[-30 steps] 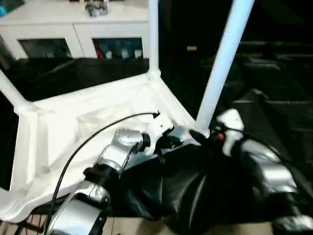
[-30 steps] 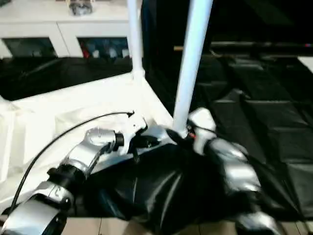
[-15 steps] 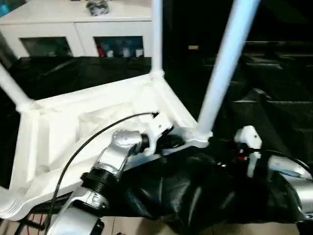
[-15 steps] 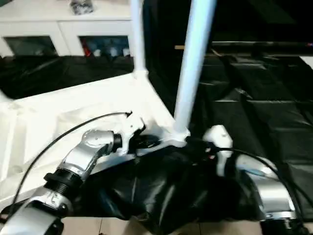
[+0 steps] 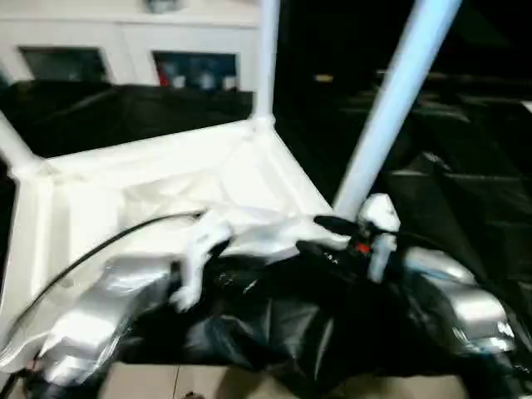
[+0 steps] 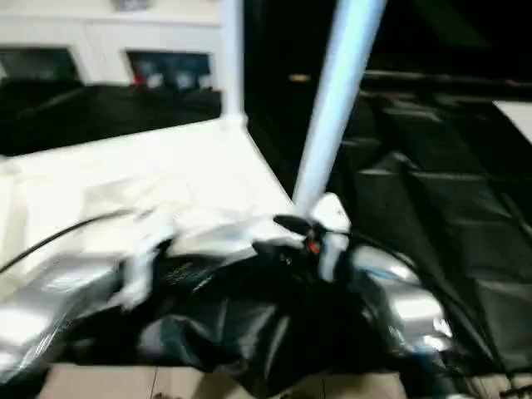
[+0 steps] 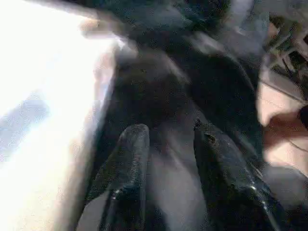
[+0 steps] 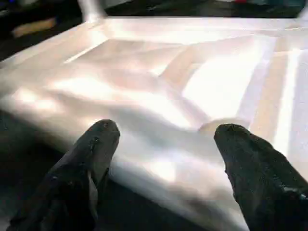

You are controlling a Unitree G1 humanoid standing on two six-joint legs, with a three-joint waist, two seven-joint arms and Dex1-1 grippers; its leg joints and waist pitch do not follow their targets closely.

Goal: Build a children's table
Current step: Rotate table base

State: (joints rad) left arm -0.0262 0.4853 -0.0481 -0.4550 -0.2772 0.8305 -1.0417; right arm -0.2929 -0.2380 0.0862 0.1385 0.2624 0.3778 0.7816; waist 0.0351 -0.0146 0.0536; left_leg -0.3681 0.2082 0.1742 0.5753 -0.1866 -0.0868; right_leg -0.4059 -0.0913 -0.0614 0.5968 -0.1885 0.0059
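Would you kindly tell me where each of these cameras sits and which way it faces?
Left and right eye views: on the head, looking forward and down at the upturned tabletop with its upright legs; both silver forearms show.
Left wrist view: along the left gripper, open, over black sheeting beside the white tabletop edge.
Right wrist view: along the right gripper, open, facing the tabletop's ribbed underside.
Shared: all views show the tabletop.

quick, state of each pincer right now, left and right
Left pincer: open, holding nothing, over the black sheet.
Right pincer: open wide, holding nothing, facing the tabletop edge.
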